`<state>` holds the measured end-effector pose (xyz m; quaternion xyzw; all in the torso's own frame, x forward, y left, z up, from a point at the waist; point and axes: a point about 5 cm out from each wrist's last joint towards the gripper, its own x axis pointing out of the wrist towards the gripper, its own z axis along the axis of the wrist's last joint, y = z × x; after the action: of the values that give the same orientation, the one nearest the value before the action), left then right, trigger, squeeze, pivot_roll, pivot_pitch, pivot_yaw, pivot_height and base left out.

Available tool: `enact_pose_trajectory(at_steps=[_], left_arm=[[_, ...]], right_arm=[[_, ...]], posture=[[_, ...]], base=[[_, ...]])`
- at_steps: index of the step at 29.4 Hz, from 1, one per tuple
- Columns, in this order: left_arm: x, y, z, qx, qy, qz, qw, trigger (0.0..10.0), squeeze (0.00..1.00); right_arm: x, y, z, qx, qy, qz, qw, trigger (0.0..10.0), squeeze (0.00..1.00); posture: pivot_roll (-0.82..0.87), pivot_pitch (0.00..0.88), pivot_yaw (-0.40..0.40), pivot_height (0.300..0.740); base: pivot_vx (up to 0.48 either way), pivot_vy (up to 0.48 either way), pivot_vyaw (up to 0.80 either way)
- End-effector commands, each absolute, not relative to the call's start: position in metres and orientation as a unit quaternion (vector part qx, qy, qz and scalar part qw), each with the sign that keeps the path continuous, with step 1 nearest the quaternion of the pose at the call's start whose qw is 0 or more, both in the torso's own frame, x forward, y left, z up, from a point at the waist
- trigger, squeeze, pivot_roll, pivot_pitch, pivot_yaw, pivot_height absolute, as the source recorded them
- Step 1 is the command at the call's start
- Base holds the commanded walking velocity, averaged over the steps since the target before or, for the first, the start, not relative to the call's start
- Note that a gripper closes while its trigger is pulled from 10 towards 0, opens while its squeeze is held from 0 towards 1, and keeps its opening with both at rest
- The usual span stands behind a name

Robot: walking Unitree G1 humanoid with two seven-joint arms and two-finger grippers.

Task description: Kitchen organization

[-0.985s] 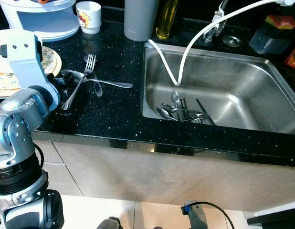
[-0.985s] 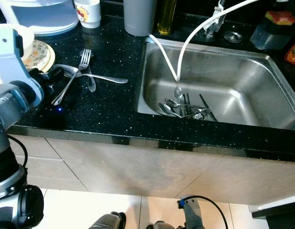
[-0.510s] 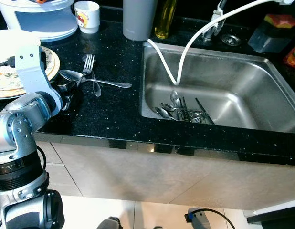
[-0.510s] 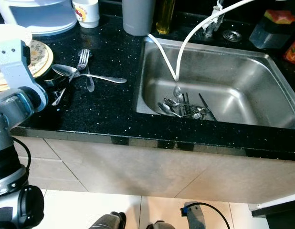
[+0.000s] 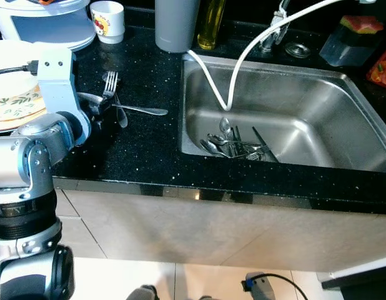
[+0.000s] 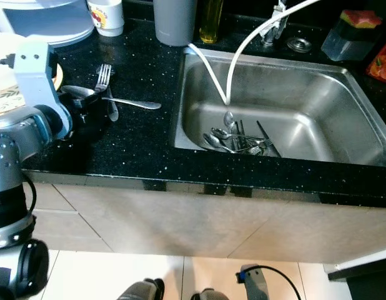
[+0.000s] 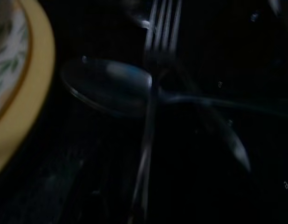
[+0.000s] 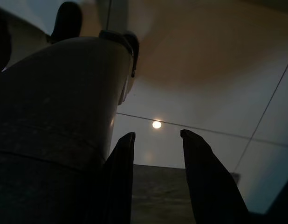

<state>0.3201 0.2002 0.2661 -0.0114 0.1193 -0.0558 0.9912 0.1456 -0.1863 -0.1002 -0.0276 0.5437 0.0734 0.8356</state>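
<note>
A fork (image 5: 109, 83) and two spoons (image 5: 140, 110) lie crossed on the black countertop (image 5: 143, 150), left of the sink. My left gripper (image 5: 97, 110) is low over this cutlery and covers the fork's handle. The dark left wrist view shows the fork (image 7: 152, 98) lying across a spoon bowl (image 7: 113, 84), close beneath the camera. Beside them is the yellow rim of a plate (image 7: 27, 93). My right gripper (image 8: 158, 134) hangs open by the robot's side, above a tiled floor, with nothing between its fingers.
The steel sink (image 5: 318, 94) holds several pieces of cutlery (image 5: 233, 142), and a white hose (image 5: 221, 87) dips into it. A patterned plate (image 5: 15, 103) lies at the left. A white appliance (image 5: 46, 25), a mug (image 5: 108, 20), a grey container (image 5: 175, 25) and an oil bottle (image 5: 208, 28) line the back.
My left arm has moved right and down, bringing the gripper from left of the fork to over the fork's handle. The head camera has shifted slightly.
</note>
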Motion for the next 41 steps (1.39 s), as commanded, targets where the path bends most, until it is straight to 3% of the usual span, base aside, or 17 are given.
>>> enact_pose_trajectory(at_steps=[1, 8, 39, 40, 41], left_arm=[[0.318, 0.201, 0.257, -0.002, 0.148, -0.059, 0.987, 10.0, 0.00], [0.318, 0.199, 0.256, 0.005, 0.150, -0.066, 0.986, 10.0, 0.00], [0.323, 0.172, 0.246, 0.025, 0.151, -0.163, 0.975, 10.0, 0.00], [0.323, 0.172, 0.243, 0.023, 0.157, -0.167, 0.973, 9.8, 0.00], [0.323, 0.171, 0.241, 0.023, 0.161, -0.169, 0.972, 6.5, 0.00]], right_arm=[[0.131, -0.188, -0.105, -0.030, 0.569, 0.079, 0.818, 10.0, 0.00], [0.130, -0.187, -0.106, -0.027, 0.567, 0.070, 0.820, 10.0, 0.00], [0.130, -0.190, -0.106, -0.021, 0.568, 0.042, 0.821, 10.0, 0.00], [0.130, -0.190, -0.106, -0.021, 0.568, 0.041, 0.821, 10.0, 0.00], [0.130, -0.190, -0.106, -0.022, 0.569, 0.041, 0.821, 10.0, 0.00]], posture=[[0.12, 0.153, -0.074, 0.740], [0.12, 0.151, -0.073, 0.740], [0.10, 0.150, -0.065, 0.740], [0.10, 0.150, -0.065, 0.740], [0.10, 0.150, -0.065, 0.740]], base=[[0.000, 0.000, 0.80], [0.000, 0.000, 0.80], [0.000, 0.000, 0.00], [0.000, 0.000, 0.00], [0.000, 0.000, 0.00]])
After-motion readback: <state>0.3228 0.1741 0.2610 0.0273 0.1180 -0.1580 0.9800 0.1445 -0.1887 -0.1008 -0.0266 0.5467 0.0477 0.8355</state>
